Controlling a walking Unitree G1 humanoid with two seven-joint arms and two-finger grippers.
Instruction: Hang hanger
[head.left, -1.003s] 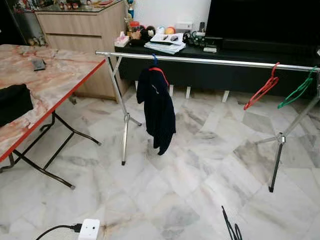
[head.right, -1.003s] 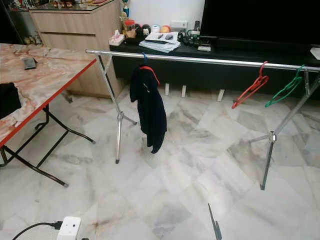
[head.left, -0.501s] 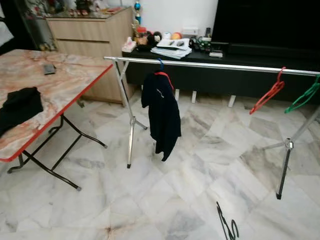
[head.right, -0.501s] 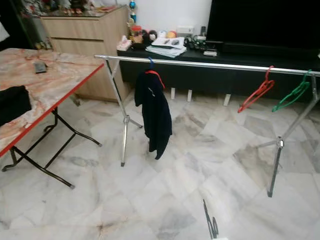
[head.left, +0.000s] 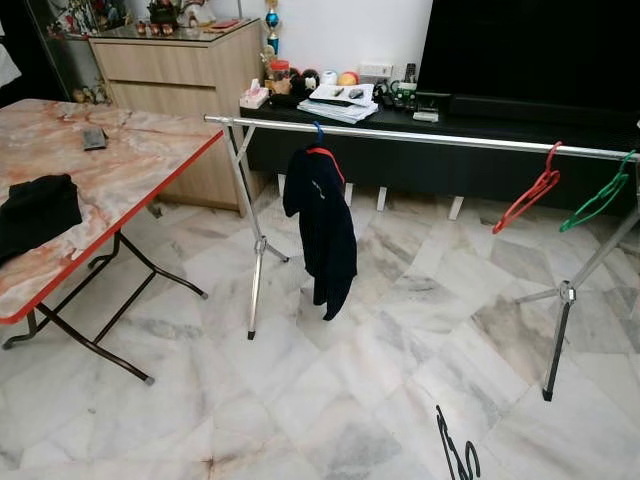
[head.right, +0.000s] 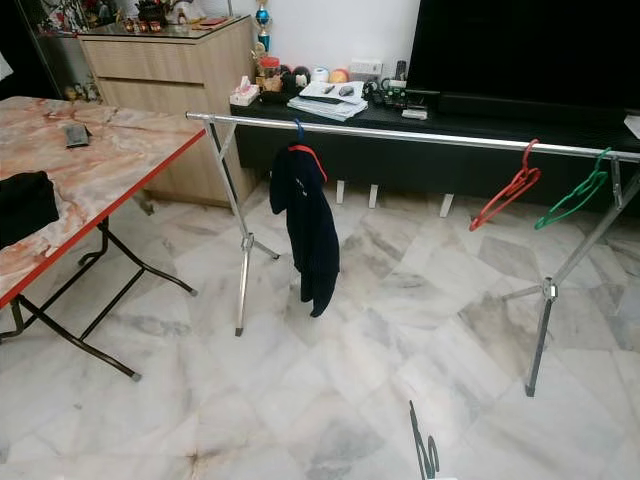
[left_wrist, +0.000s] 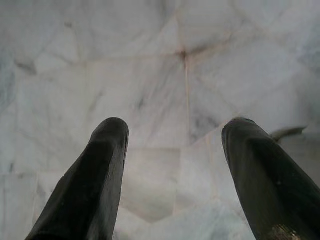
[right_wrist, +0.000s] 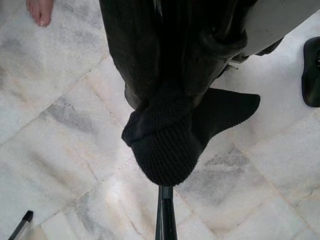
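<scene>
A long steel clothes rail stands across the marble floor ahead. On it hang a dark jacket on a blue hanger, a bare red hanger and a bare green hanger. At the bottom right the hook of a black hanger pokes up. In the right wrist view a black garment with a knit cuff hangs close in front, above a thin dark bar. My right gripper holds this hanger low, well short of the rail. My left gripper hangs open over bare floor.
A marble-top folding table with a black cloth stands at left. Behind the rail are a wooden cabinet and a black TV bench. A person's bare foot is on the floor nearby.
The camera has tilted up and shifted, so the white power strip at the bottom left has left the picture. The rail, the hung clothes and the hangers have not moved.
</scene>
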